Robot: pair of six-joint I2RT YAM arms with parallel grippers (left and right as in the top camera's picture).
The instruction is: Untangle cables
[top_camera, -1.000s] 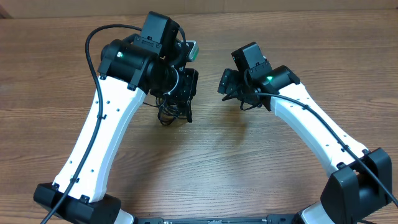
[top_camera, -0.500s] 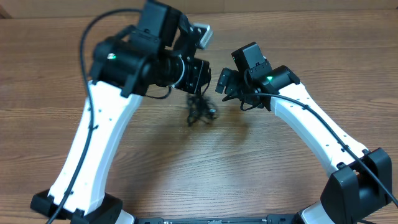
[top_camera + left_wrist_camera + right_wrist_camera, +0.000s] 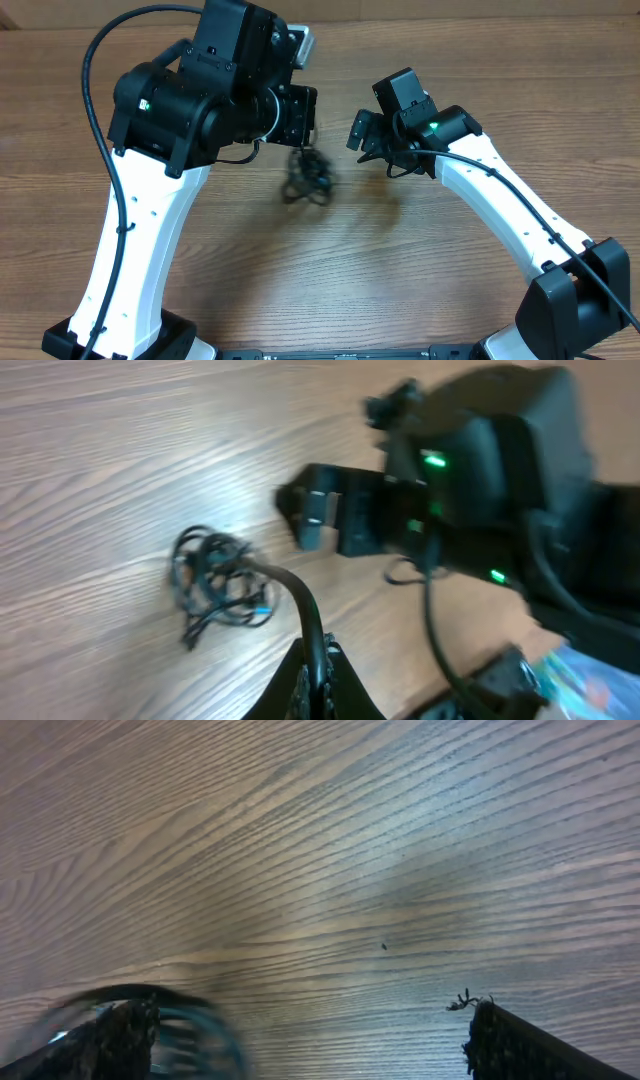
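Cable bundle (image 3: pixel 306 178) lies mid-frame in the overhead view just below the left gripper (image 3: pixel 318 665), which is pinched closed on one strand, while the right gripper (image 3: pixel 362 135), wide open and empty, waits near the bundle's upper right above the tabletop (image 3: pixel 400 260).

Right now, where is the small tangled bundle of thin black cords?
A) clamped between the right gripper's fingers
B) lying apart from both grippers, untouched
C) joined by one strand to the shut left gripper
C: in the left wrist view a strand arcs from the bundle of thin black cords into the shut left gripper, while the right gripper stands open over the bare wooden table.
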